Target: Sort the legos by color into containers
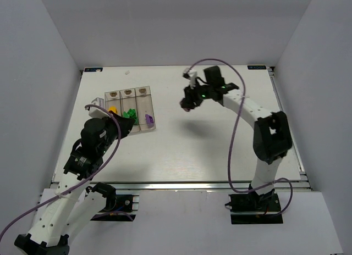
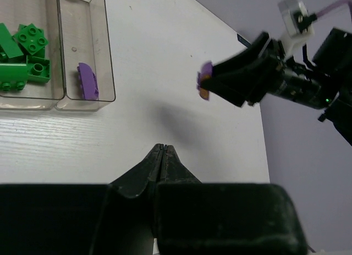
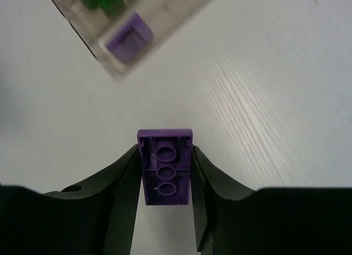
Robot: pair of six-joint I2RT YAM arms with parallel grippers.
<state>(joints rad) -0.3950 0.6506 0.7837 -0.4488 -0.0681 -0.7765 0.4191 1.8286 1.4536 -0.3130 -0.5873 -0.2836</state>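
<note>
The clear three-bin tray [image 1: 144,96] sits at the table's back left. It holds a yellow-orange brick [image 1: 113,110], green bricks [image 1: 130,114] and a purple brick [image 1: 148,119]. My right gripper [image 1: 187,103] is in the air to the right of the tray, shut on a purple brick [image 3: 165,166] whose hollow underside faces the wrist camera. That brick also shows in the left wrist view [image 2: 204,80]. My left gripper [image 2: 162,148] is shut and empty, just in front of the tray's near end [image 2: 88,98].
The table's white side walls rise close on both sides. The right arm's purple cable [image 1: 236,117] loops over the right half of the table.
</note>
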